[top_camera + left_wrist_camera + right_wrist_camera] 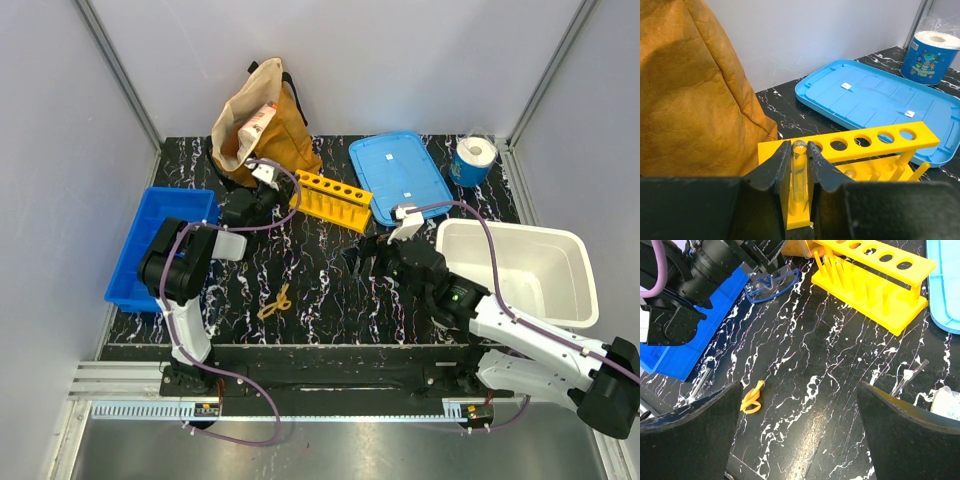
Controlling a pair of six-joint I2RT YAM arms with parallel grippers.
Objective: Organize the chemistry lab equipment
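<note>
Holding: the left tool (799, 151) is closed narrow on a thin clear tube (799, 180), one finger on each side of it.
Tube: it stands upright at the end of the yellow rack (875, 142) that is nearest the brown bag (690, 100).
Rack: it sits on the black bench (310, 290), between the bag and the blue lid (875, 100). The other holes along its top are open.
Right tool: the right tool (799, 405) is spread wide and holds nothing. It hangs over the middle of the bench.
Goggles: the clear goggles (772, 282) with the dark-blue frame lie on the bench, just beside the rack and near the left arm.
Yellow loop: the small yellow loop (752, 399) lies alone on the bench, toward the near edge.
Second tube: a second tube (910, 376) lies flat on the bench, on the near side of the rack.
Glove: a pale thing (947, 402) shows at the edge of the right wrist view, just beside the second tube. It may be the glove.
Boxes: a blue bin (150, 250) is on the left and a white tub (520, 265) on the right.
Paper roll: the paper roll (930, 55) stands at the far corner, beside the lid.
</note>
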